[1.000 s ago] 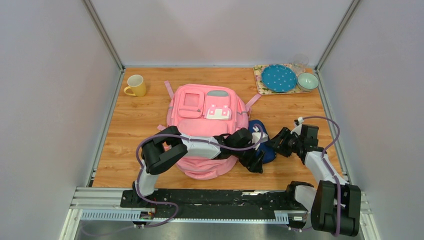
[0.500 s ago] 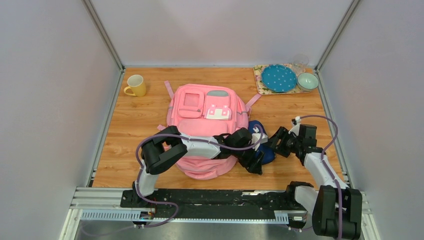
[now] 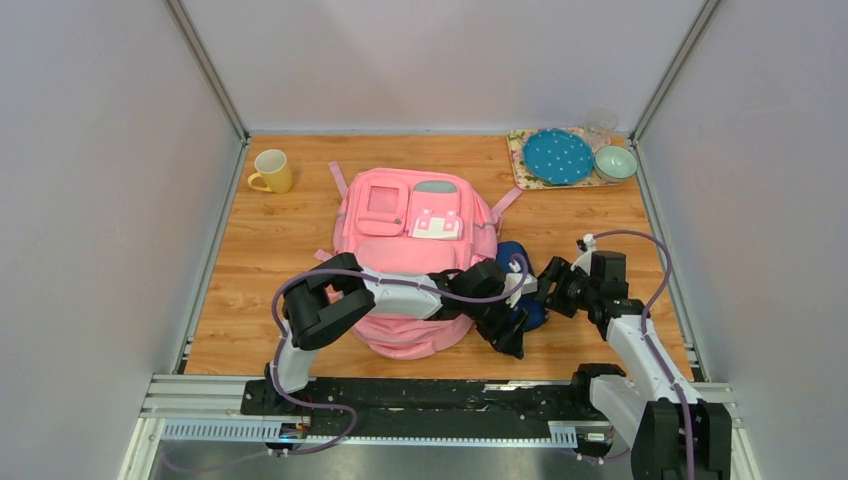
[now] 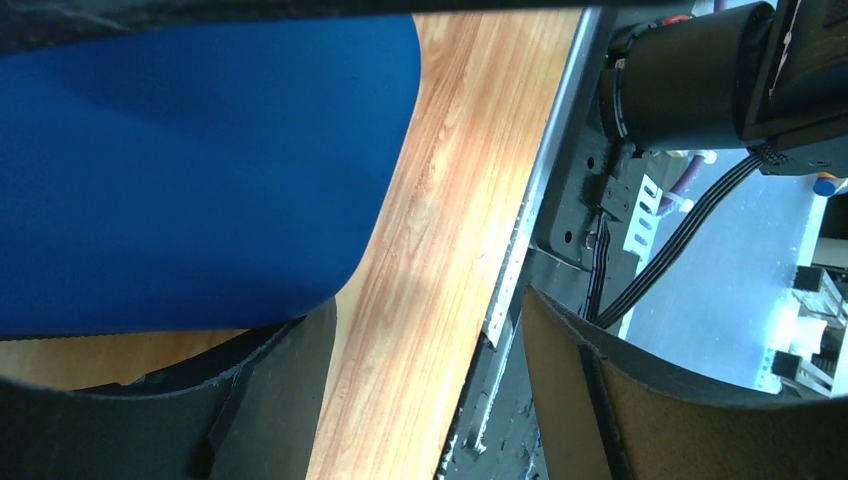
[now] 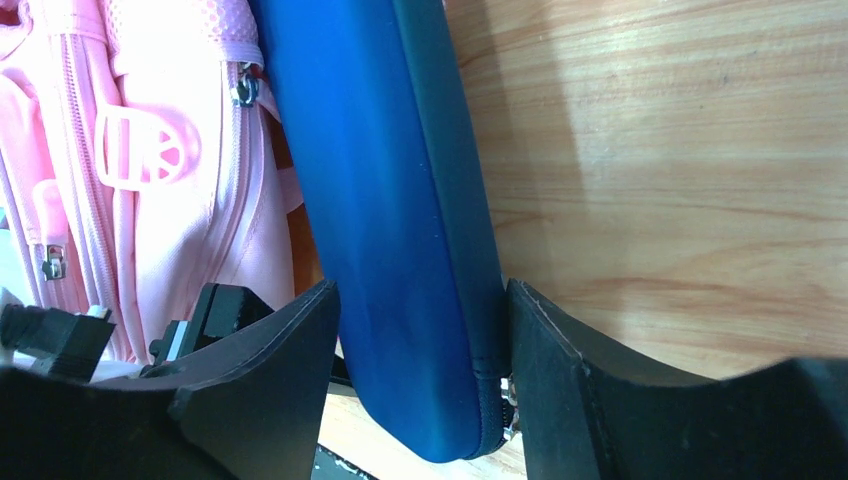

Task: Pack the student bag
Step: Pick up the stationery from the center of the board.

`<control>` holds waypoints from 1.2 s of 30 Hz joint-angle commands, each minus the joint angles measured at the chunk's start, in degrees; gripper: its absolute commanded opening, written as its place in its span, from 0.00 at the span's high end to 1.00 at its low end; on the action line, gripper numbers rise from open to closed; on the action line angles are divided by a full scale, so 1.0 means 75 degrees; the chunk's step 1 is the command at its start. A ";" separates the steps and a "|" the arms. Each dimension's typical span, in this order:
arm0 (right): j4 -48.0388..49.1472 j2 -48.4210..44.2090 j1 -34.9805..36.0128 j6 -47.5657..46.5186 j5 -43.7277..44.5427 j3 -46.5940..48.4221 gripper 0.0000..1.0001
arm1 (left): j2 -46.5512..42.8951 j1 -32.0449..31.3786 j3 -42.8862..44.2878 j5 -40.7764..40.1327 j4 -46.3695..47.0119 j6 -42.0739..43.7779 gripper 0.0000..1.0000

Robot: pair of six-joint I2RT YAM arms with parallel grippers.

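Looking at it, packing has barely started. The pink backpack (image 3: 410, 250) lies flat in the middle of the desk (image 3: 270, 240), and the blue pouch (image 5: 400, 200) is outside it, just beside the edge nearest the right arm. The right hand (image 5: 422, 290) has the pouch edge-on between its part-open fingers. The left hand (image 4: 425, 305) is spread with only bare desk between its fingers, and the pouch is right next to it. I can't tell if any zip is open, so I'd say getting the pouch inside is all left to do.
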 commanded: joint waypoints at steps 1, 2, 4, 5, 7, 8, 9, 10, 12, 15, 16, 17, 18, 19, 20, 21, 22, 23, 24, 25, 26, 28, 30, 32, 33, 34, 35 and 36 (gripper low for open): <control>-0.1020 -0.0408 0.0347 0.0623 -0.0857 -0.0097 0.36 | -0.0117 -0.0063 0.0421 0.0002 0.0911 0.0184 0.25; -0.1032 -0.0479 0.0358 0.0647 -0.0869 -0.0109 0.36 | -0.0117 -0.0051 0.0433 -0.0010 0.0922 0.0172 0.25; -0.1218 -0.0667 0.0417 0.0694 -0.0822 -0.0098 0.36 | -0.0117 -0.0051 0.0421 0.0002 0.0934 0.0172 0.25; -0.1277 -0.0702 0.0475 0.0682 -0.0787 -0.0086 0.36 | -0.0129 -0.0051 0.0421 0.0013 0.0946 0.0172 0.25; -0.1430 -0.0784 0.0580 0.0682 -0.0518 -0.0028 0.36 | -0.0129 -0.0051 0.0409 0.0025 0.0958 0.0172 0.25; -0.1453 -0.0796 0.0697 0.0706 -0.0471 -0.0027 0.36 | -0.0129 -0.0051 0.0421 0.0014 0.0969 0.0160 0.25; -0.1523 -0.0784 0.0768 0.0729 -0.0262 0.0008 0.36 | -0.0129 -0.0051 0.0421 0.0025 0.0981 0.0160 0.25; -0.1628 -0.0761 0.0861 0.0741 -0.0109 0.0159 0.36 | -0.0140 -0.0051 0.0433 0.0037 0.0969 0.0149 0.25; -0.1956 -0.0726 0.1212 0.0776 0.0242 0.0347 0.36 | -0.0152 -0.0051 0.0421 0.0037 0.0969 0.0160 0.25; -0.2110 -0.0843 0.1635 0.1010 0.1014 0.0524 0.36 | -0.0222 -0.0039 0.0386 -0.0010 0.0946 0.0195 0.25; -0.2098 -0.0866 0.1636 0.1068 0.1099 0.0512 0.36 | -0.0246 -0.0051 0.0363 -0.0010 0.0946 0.0207 0.25; -0.2086 -0.0866 0.1647 0.1092 0.1158 0.0489 0.37 | -0.0257 -0.0039 0.0362 -0.0010 0.0946 0.0196 0.25; -0.2121 -0.0855 0.1659 0.1116 0.1251 0.0500 0.44 | -0.0281 -0.0051 0.0351 -0.0010 0.0946 0.0195 0.25; -0.2145 -0.0855 0.1647 0.1116 0.1217 0.0523 0.45 | -0.0293 -0.0039 0.0362 0.0002 0.0934 0.0195 0.25; -0.2122 -0.0924 0.1659 0.1116 0.1159 0.0524 0.46 | -0.0316 -0.0051 0.0351 0.0002 0.0934 0.0207 0.25; -0.2087 -0.0960 0.1671 0.1104 0.1066 0.0512 0.47 | -0.0328 -0.0039 0.0362 -0.0010 0.0934 0.0207 0.25; -0.2052 -0.0983 0.1671 0.1081 0.0972 0.0512 0.49 | -0.0340 -0.0039 0.0351 -0.0022 0.0934 0.0219 0.25; -0.2016 -0.1007 0.1671 0.1011 0.0832 0.0512 0.49 | -0.0351 -0.0051 0.0362 -0.0022 0.0946 0.0219 0.25; -0.1900 -0.1007 0.1659 0.0999 0.0552 0.0489 0.48 | -0.0363 -0.0051 0.0362 0.0001 0.0946 0.0219 0.25; -0.1818 -0.0995 0.1659 0.0999 0.0398 0.0477 0.47 | -0.0363 -0.0051 0.0374 -0.0010 0.0958 0.0219 0.25; -0.1712 -0.0972 0.1671 0.1010 0.0269 0.0442 0.45 | -0.0363 -0.0051 0.0363 -0.0022 0.0969 0.0207 0.25; -0.1676 -0.0890 0.1682 0.0999 0.0197 0.0465 0.43 | -0.0363 -0.0062 0.0362 -0.0010 0.0981 0.0196 0.25; -0.1781 -0.0948 0.1729 0.0976 0.0291 0.0500 0.43 | -0.0398 -0.0039 0.0362 0.0002 0.0969 0.0195 0.25; -0.1921 -0.1065 0.1741 0.0917 0.0408 0.0605 0.46 | -0.0422 -0.0039 0.0316 -0.0010 0.0993 0.0195 0.25; -0.2050 -0.1135 0.1741 0.0893 0.0501 0.0629 0.49 | -0.0433 -0.0051 0.0316 -0.0010 0.1004 0.0195 0.25; -0.2098 -0.1345 0.1741 0.0882 0.0525 0.0699 0.52 | -0.0468 -0.0039 0.0304 -0.0010 0.0993 0.0195 0.25; -0.2098 -0.1509 0.1753 0.0905 0.0514 0.0699 0.53 | -0.0469 -0.0051 0.0292 -0.0022 0.1004 0.0207 0.25; -0.2144 -0.1662 0.1741 0.0986 0.0618 0.0711 0.53 | -0.0503 -0.0051 0.0280 -0.0033 0.1005 0.0207 0.25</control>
